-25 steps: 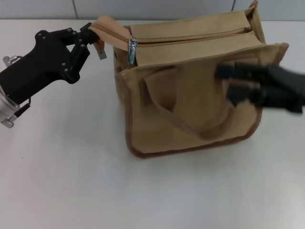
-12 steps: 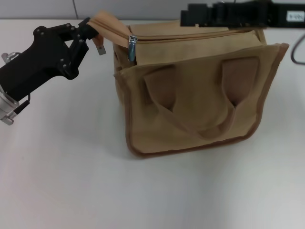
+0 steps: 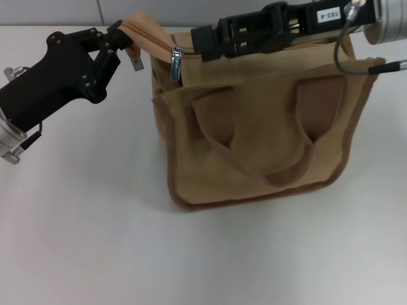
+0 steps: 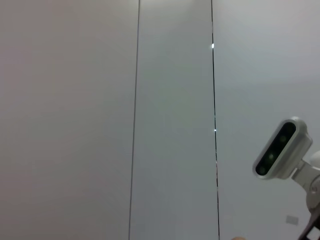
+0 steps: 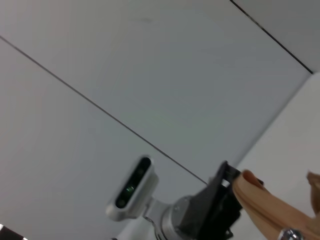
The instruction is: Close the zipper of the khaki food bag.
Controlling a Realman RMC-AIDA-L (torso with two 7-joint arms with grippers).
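Silver zipper [image 3: 176,63] beside right hand [image 3: 198,44]

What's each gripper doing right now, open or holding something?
Left gripper: shut on the zipper's end tab, left of the khaki food bag.
Right gripper: above the bag top near the slider; open.

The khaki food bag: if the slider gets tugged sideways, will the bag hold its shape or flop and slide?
The khaki food bag looks soft: its handles droop, so it would likely buckle. The left gripper pinches the zipper tape's loose end, probably bracing against sliding. The right gripper sits beside the slider.
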